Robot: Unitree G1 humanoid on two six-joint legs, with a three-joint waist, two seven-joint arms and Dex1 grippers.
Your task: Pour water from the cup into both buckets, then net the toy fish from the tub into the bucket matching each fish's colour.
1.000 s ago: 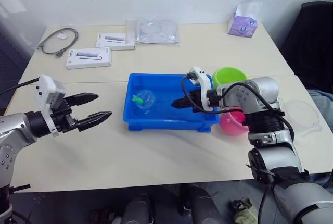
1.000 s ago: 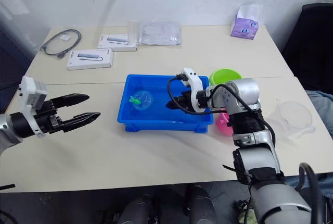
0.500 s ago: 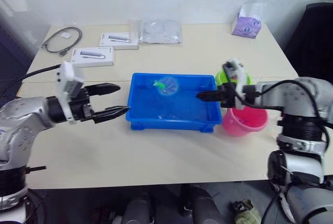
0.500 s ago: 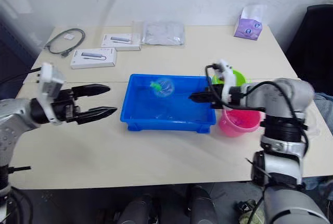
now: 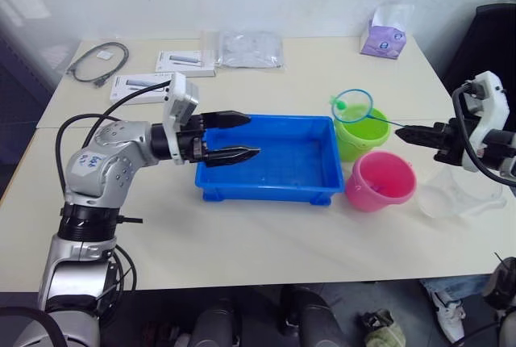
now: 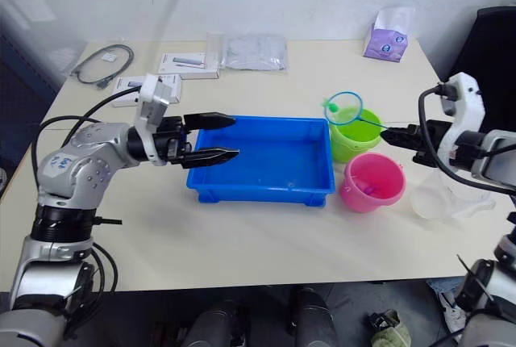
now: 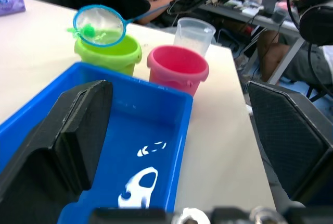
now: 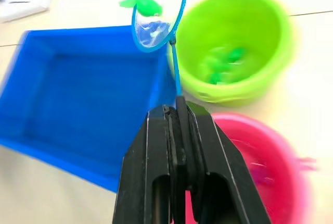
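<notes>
Landmark: shallow rectangular bright blue plastic tub (image 5: pixel 274 161), set mid-counter on the pale beige counter (image 5: pixel 242 234).

L gripper (image 5: pixel 242 135): black fingers spread wide, nothing held; positioned over the tub's L end, tips pointing across the tub interior. In the L wrist view both fingers (image 7: pixel 62 130) are seen far apart w/ blue tub floor between them.

R gripper (image 5: pixel 407 132): well to the R of the tub, beyond both buckets. Fingers clamped narrow on the thin handle of the small hand net w/ blue round hoop (image 5: pixel 352 106). Hoop is held in the air above the lime green round plastic bucket (image 5: pixel 360 131), over its rim on the tub side. One bright green toy fish (image 8: pixel 141 5) is seen at the hoop's edge; whether fully inside the mesh cannot be told.

Green bucket: just beside the tub's far R corner. More green fish (image 8: pixel 223 60) are seen inside it (blurred, count n/a).
Pink round plastic bucket (image 5: pixel 380 179): just beside the tub's near R corner, nearer than the green one; the two buckets are close together.
Large clear plastic jug (image 5: pixel 451 194): R of the pink bucket, farthest from the tub.

Tub interior: water glints visible in L wrist view.

Behind the tub, far side of counter: two white flat boxes (image 5: pixel 145 85), coiled grey cable (image 5: pixel 95 60), clear plastic bag (image 5: pixel 250 48), purple tissue pack (image 5: pixel 379 39) far R.
</notes>
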